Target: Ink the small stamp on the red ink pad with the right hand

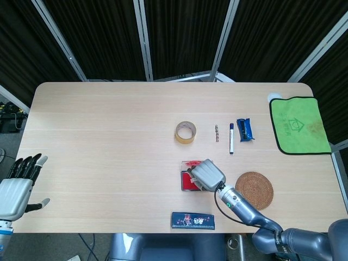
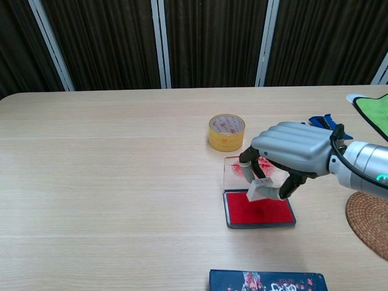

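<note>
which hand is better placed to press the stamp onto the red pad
Right. The right hand already holds the small stamp down at the red ink pad. The left hand hangs off the table's near-left edge, empty.
</note>
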Controlling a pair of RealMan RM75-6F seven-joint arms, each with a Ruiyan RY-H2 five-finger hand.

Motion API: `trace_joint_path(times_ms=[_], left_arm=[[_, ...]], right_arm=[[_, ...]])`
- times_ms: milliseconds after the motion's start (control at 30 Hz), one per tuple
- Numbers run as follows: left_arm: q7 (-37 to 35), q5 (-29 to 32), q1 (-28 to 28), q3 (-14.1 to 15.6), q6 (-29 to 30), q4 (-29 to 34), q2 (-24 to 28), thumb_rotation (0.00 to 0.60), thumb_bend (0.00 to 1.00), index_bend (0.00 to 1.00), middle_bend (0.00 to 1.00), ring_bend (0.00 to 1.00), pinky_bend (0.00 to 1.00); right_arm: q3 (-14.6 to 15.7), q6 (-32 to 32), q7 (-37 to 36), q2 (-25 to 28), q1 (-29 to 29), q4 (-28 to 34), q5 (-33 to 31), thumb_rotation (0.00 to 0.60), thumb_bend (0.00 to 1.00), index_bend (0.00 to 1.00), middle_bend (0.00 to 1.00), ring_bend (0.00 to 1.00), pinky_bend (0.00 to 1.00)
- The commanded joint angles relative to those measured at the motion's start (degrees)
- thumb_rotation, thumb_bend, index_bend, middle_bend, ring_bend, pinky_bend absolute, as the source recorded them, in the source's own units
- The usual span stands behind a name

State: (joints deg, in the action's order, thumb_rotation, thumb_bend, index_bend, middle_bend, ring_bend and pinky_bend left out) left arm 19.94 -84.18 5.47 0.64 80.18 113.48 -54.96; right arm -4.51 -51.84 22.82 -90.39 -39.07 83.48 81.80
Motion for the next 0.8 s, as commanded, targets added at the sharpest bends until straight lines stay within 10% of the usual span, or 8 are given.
trace_joint_path(times_ms=[33, 800], left_arm=[[-0.09, -0.04, 0.02, 0.05, -0.01, 0.01, 0.11, 0.6, 0.0, 0.0, 0.0, 0.0, 0.0], [-0.41, 0.01, 0.04, 0.2, 0.34, 0.11, 0.38, 0.6, 0.0, 0.0, 0.0, 0.0, 0.0]], right_arm=[[0.47, -0.17, -0.05, -0.66, -0.03, -0.88, 0.16, 0.6, 0.45, 0.59, 0.6, 0.81, 1.0], [2.81, -0.42, 0.17, -3.25, 0.37, -5.75, 0.18, 0.6, 0.45, 0.59, 0.6, 0.81, 1.0]])
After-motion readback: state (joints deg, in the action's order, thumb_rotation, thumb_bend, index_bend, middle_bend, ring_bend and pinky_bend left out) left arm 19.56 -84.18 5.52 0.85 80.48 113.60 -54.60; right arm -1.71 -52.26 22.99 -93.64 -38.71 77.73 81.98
